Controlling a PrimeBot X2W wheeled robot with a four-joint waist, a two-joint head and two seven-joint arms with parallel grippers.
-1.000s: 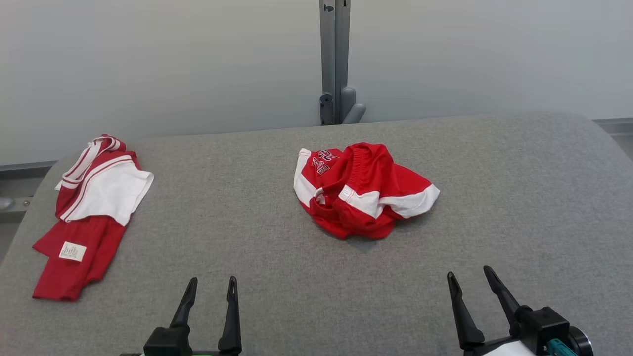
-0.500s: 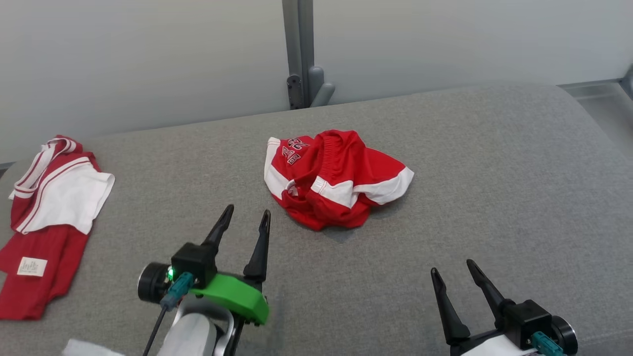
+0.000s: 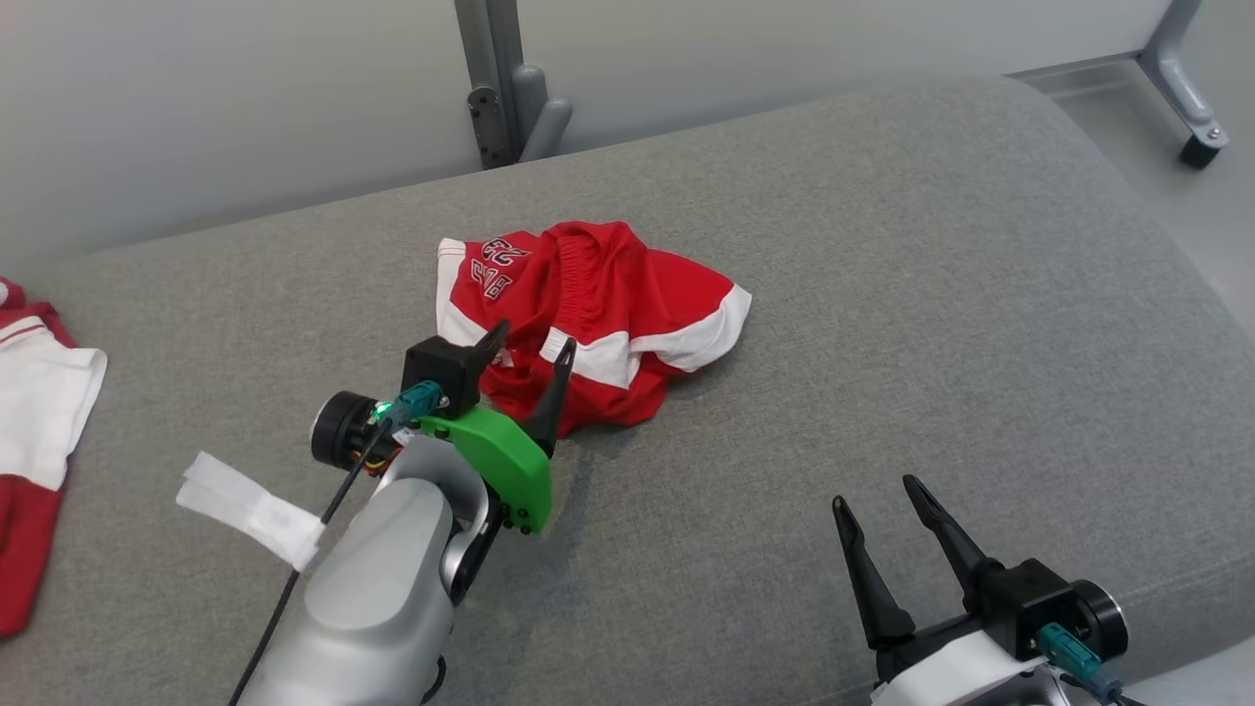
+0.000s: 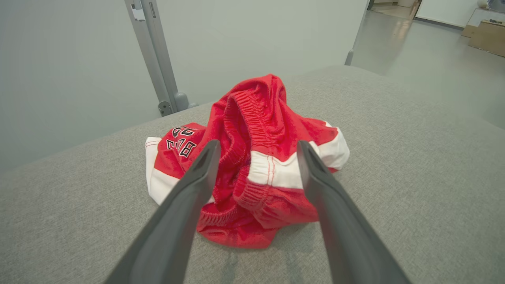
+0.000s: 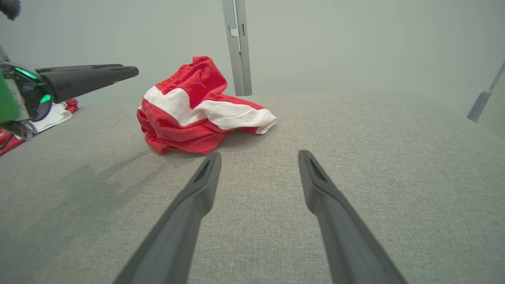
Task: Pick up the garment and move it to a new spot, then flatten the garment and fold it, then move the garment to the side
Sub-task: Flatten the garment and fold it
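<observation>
The garment (image 3: 598, 314) is a crumpled pair of red shorts with white bands and an elastic waistband, lying in a heap on the grey padded table (image 3: 931, 294). My left gripper (image 3: 532, 343) hangs open just at its near left edge, fingers spread toward the heap and nothing between them. Seen from the left wrist, the garment (image 4: 256, 157) lies close ahead between the open left gripper (image 4: 258, 145) fingers. My right gripper (image 3: 876, 490) is open near the table's front right, well short of the garment (image 5: 197, 114), as the right wrist view of the right gripper (image 5: 259, 154) also shows.
A second red and white garment (image 3: 39, 412) lies at the table's far left edge. A grey metal post (image 3: 495, 83) stands behind the table against the pale wall. A frame leg (image 3: 1181, 83) stands on the floor at the upper right, beyond the table's right edge (image 3: 1177, 265).
My left arm has reached forward from the bottom edge to the garment's near side. The head camera has swung right, shifting the whole scene left. Both grippers stayed open.
</observation>
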